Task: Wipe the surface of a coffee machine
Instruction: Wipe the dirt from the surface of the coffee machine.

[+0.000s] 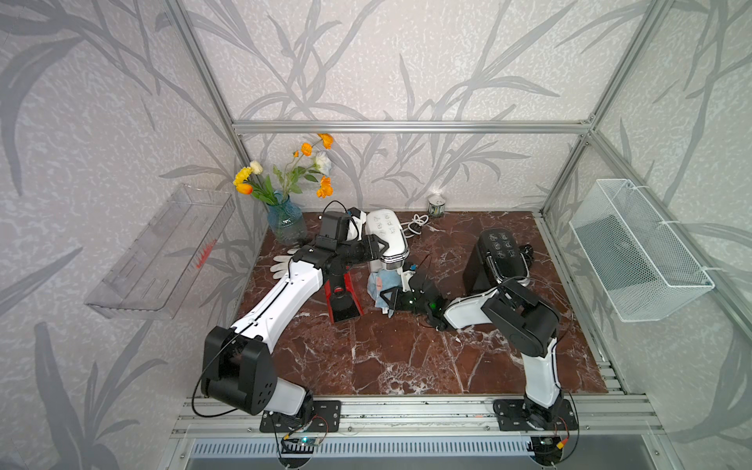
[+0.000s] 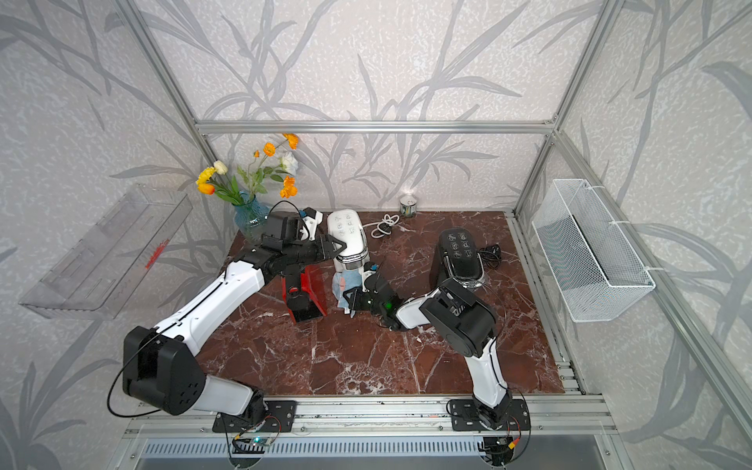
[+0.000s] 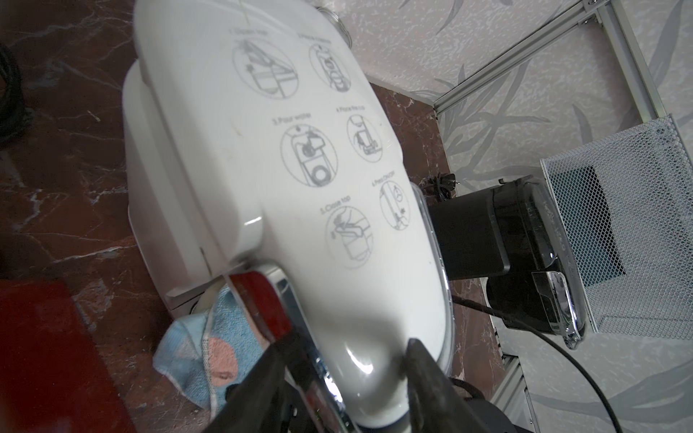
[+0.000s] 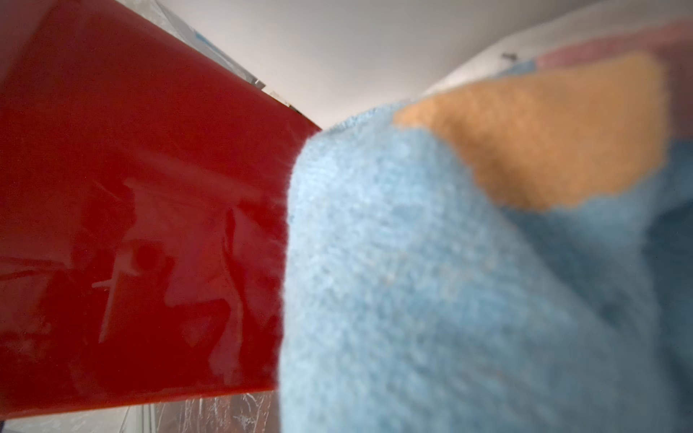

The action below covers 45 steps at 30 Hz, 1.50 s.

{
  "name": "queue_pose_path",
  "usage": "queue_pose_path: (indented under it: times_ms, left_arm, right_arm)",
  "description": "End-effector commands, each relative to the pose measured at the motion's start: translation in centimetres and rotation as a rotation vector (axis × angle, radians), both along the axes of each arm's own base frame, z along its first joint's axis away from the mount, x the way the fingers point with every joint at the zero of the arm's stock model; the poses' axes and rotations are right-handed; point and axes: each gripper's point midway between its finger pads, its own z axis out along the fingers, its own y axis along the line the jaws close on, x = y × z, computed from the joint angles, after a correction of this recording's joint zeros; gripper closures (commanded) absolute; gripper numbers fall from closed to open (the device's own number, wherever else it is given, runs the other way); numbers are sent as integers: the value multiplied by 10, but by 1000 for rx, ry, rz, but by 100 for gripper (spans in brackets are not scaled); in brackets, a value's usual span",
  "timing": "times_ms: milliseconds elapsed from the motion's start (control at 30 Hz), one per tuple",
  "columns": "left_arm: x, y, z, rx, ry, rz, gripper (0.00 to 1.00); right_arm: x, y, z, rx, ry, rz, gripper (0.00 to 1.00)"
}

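Observation:
A white coffee machine (image 1: 386,238) (image 2: 346,236) stands at the middle back of the marble table, with printed pictograms on its top (image 3: 300,150). My left gripper (image 1: 381,246) (image 3: 347,371) reaches in from the left, and its black fingers (image 3: 423,375) clamp the front nose of the machine's top from both sides. My right gripper (image 1: 390,296) (image 2: 353,296) is shut on a blue cloth (image 1: 376,283) (image 3: 195,348) (image 4: 450,281) with orange and pink patches. It holds the cloth against the machine's front, below the head. The cloth hides the right fingers in the right wrist view.
A red coffee machine (image 1: 342,299) (image 4: 131,187) stands just left of the cloth, and a black one (image 1: 498,256) to the right. A vase of flowers (image 1: 287,221), a white glove (image 1: 285,262), a cord (image 1: 417,226) and a tin (image 1: 436,205) lie at the back. A wire basket (image 1: 639,252) hangs on the right.

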Motion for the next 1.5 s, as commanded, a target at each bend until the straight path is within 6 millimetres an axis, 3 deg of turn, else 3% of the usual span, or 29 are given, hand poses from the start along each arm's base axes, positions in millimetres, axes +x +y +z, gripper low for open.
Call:
queue_pose_path:
  times_ms: [0, 233, 367, 433, 567, 833, 967, 1067, 1200, 1467]
  left_arm:
    - [-36, 13, -81, 149, 251, -8, 51]
    - [-37, 12, -77, 138, 242, -11, 51]
    - [-37, 11, -76, 129, 241, -13, 51]
    - [-37, 10, -76, 124, 240, -13, 51]
    - [-36, 10, -75, 121, 241, -14, 51]
    - [-37, 9, -75, 115, 243, -15, 51]
    - [-34, 6, -75, 102, 246, -19, 51]
    - [-34, 4, -73, 98, 243, -21, 51]
    - [-35, 5, -71, 98, 238, -19, 51]
    - [-37, 5, -71, 97, 240, -21, 52]
  right_arm:
    - [12, -30, -17, -122, 11, -111, 100]
    - [43, -82, -17, -150, 31, -253, 100]
    - [58, -95, -6, -142, 6, -288, 100]
    - [65, -87, 3, -100, -16, -264, 100]
    - [70, -54, 26, 36, -60, -162, 100]
    - [47, -11, 86, 291, -157, -9, 100]
    - [41, 3, 103, 410, -190, 41, 100]
    - [45, 7, 97, 448, -177, 44, 100]
    - [54, 2, 68, 409, -159, -12, 100]
    - [80, -41, 55, 388, -203, -201, 100]
